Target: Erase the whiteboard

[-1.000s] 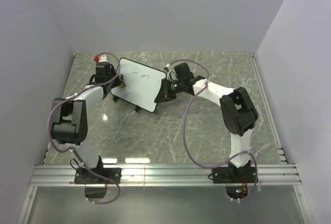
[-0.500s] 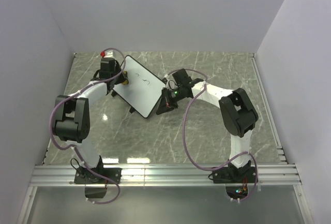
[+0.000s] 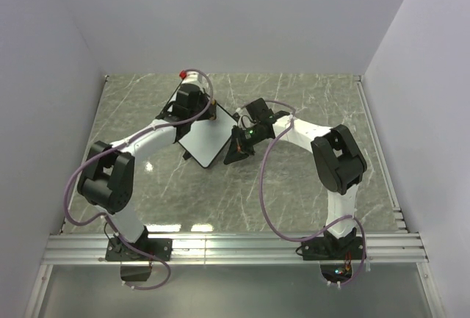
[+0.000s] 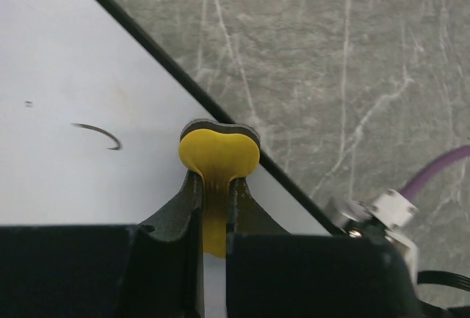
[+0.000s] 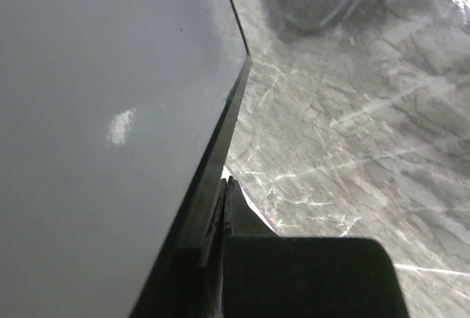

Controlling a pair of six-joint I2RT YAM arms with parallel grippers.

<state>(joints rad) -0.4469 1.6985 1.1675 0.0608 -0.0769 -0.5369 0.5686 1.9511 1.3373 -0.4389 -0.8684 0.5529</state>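
Note:
The whiteboard (image 3: 205, 142) stands tilted at mid-table, with a thin black frame. My left gripper (image 3: 206, 107) is over its far upper part, shut on a yellow-black eraser block (image 4: 219, 156) that is pressed to the white face (image 4: 66, 61) near the frame edge. A short curved black mark (image 4: 100, 134) and a tiny dot (image 4: 28, 103) show left of the eraser. My right gripper (image 3: 236, 146) is shut on the board's right edge; in the right wrist view its jaws (image 5: 225, 187) pinch the black frame, and the board face (image 5: 88, 156) fills the left.
Grey marbled tabletop (image 3: 308, 112) lies all around, enclosed by white walls. A purple cable (image 4: 440, 167) loops near the left wrist. A metal rail (image 3: 235, 248) runs along the near edge by the arm bases.
My left gripper has swept the eraser right across the board, from its left edge to its upper right. The board has turned clockwise. The right gripper has kept its hold.

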